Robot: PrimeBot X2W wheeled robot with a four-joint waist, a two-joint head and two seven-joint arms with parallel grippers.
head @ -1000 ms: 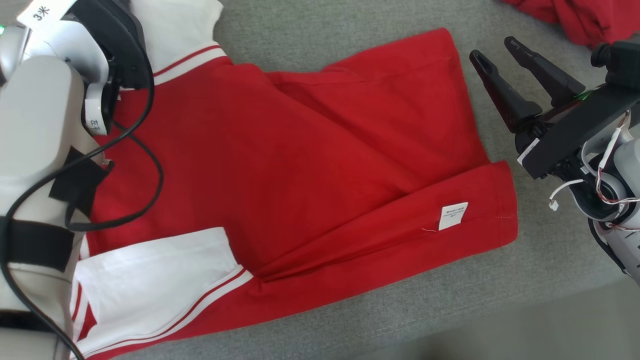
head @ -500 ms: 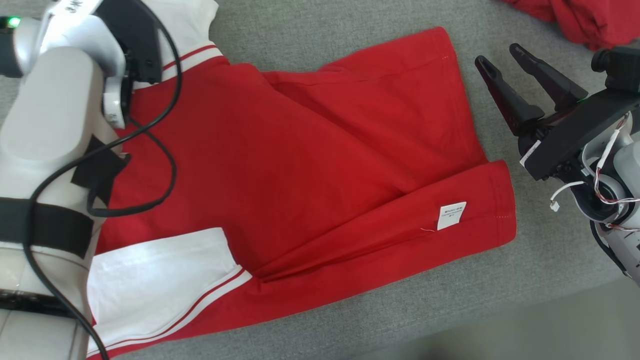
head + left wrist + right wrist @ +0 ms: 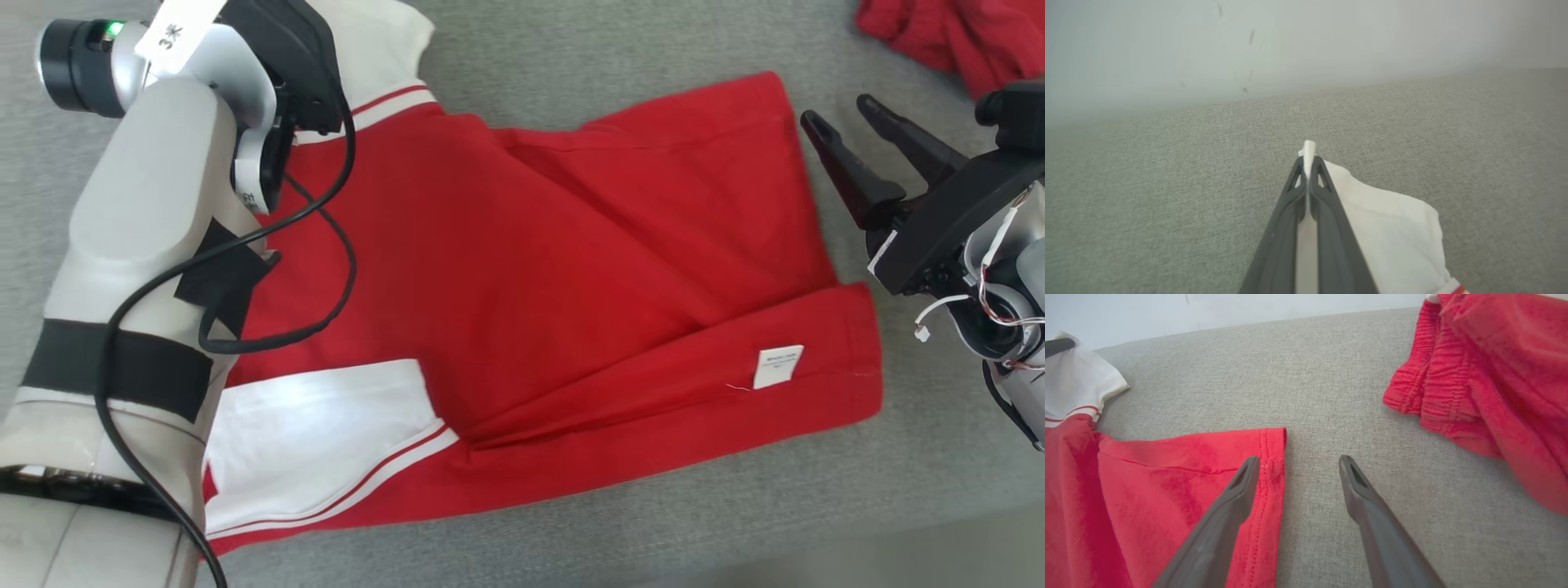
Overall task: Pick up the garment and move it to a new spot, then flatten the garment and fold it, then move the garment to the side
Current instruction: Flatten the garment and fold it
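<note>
White sleeve (image 3: pixel 1392 220) cloth is clamped between the pressed-together fingers of the left gripper (image 3: pixel 1308 163). Rightward, the garment (image 3: pixel 571 269) lies spread on the grey cushion (image 3: pixel 620 49). Just beside its red hem (image 3: pixel 1273 445), the right gripper (image 3: pixel 1298 461) hovers, fingers wide apart, holding nothing.

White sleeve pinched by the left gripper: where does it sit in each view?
Head view: white sleeve, top left, right of the left arm.
Left wrist view: sleeve, lower middle, between the shut jaws.
Right wrist view: sleeve, upper left corner.
Shared landmark: its red-striped band.
</note>
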